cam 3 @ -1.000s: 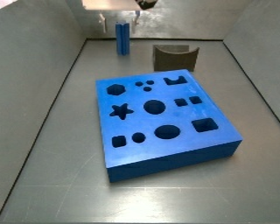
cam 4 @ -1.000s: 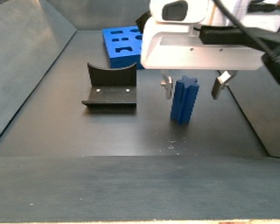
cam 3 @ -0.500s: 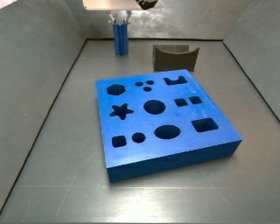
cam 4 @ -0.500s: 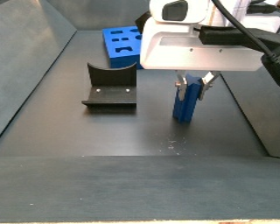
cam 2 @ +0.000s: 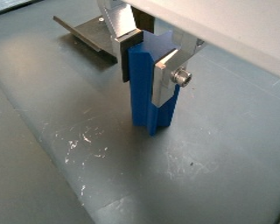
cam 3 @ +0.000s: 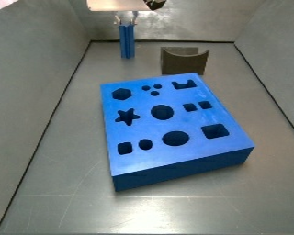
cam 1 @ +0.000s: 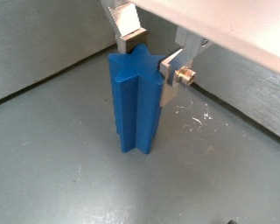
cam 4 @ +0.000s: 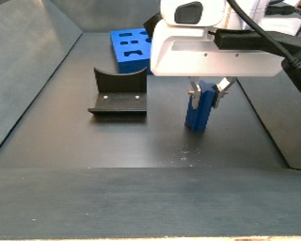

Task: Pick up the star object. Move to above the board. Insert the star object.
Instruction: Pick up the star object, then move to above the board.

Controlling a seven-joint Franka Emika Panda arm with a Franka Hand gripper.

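Observation:
The star object (cam 1: 136, 101) is a tall blue ridged peg. It stands upright on the grey floor near the back wall, as both side views show (cam 3: 128, 39) (cam 4: 199, 108). My gripper (cam 1: 152, 57) is shut on its upper part, one silver finger pressed on each side, which also shows in a wrist view (cam 2: 146, 61). The peg's foot looks to rest on the floor. The board (cam 3: 175, 128) is a thick blue block with dark shaped holes, lying mid-tray apart from the peg; in a side view it is behind the gripper (cam 4: 132, 49).
The dark fixture (cam 3: 184, 60) stands beside the peg, also in a side view (cam 4: 118, 94) and a wrist view (cam 2: 90, 37). Grey tray walls (cam 3: 63, 83) rise on the sides. White scratches mark the floor by the peg (cam 2: 84, 140).
One second ago the fingers stood open on either side of the peg. They have since closed onto it. Over the last half second nothing has visibly moved.

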